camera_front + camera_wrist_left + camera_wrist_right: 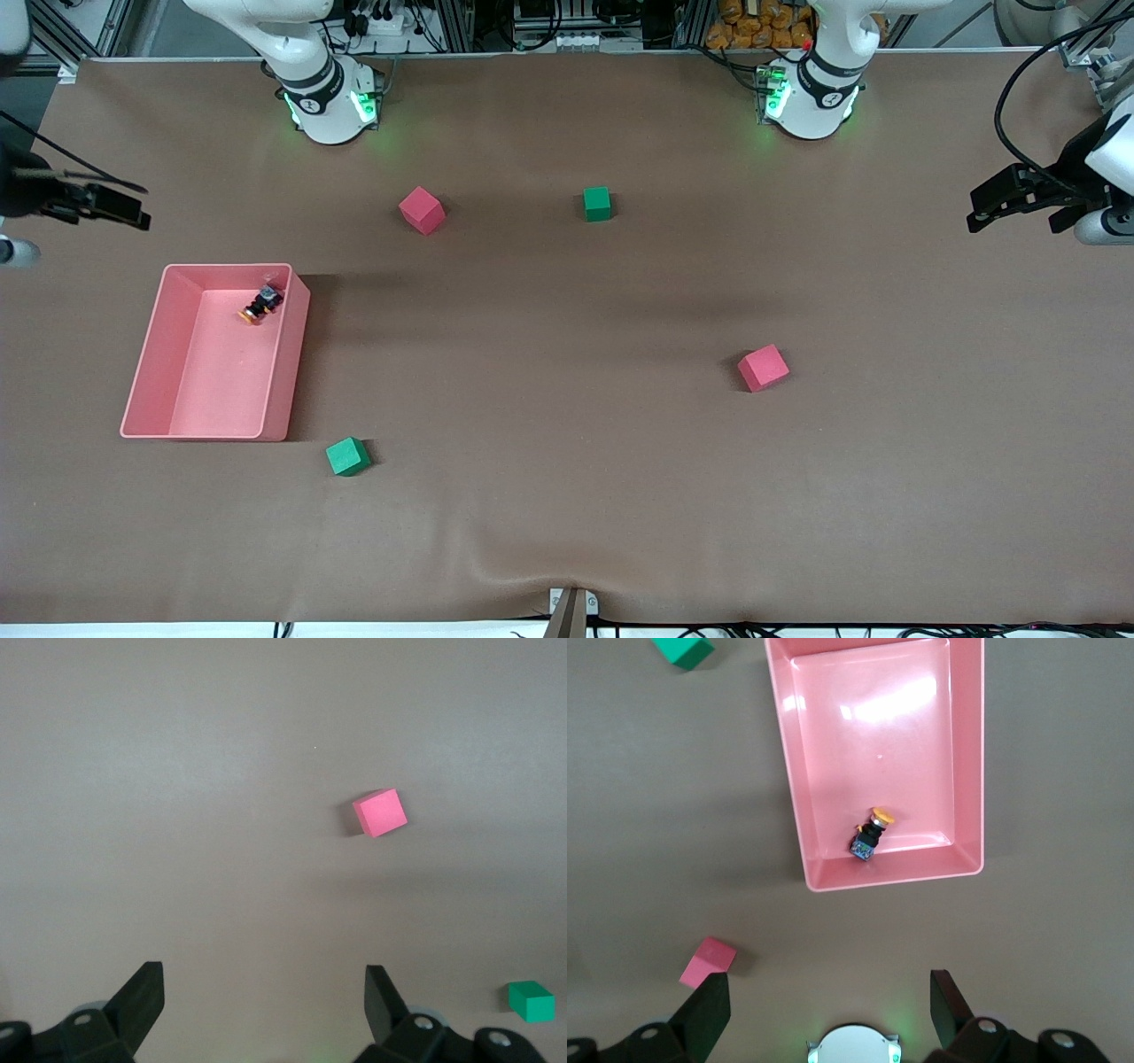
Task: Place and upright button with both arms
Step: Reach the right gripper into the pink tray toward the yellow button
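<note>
Brown matte cloth (567, 496) covers the whole table, with a small wrinkle at its near edge. Nearest the front camera a green foam cube (347, 456) is seen, just beside the near corner of a pink plastic tray (151, 354) with smooth, glossy walls. A red cube (763, 368) lies toward the left arm's end. The button (261, 304) lies on its side in the tray's farther end, close to a wall, orange cap toward the camera. Farther still sit a second red cube (422, 210) and a second green cube (597, 203).

The right gripper (828, 1014) hangs high over the table by the tray, fingers spread. The left gripper (261, 1010) waits over its own end, also spread.

The pick is best made by the right gripper, lowered straight over the short black body, with its fingers kept clear of the wall.
</note>
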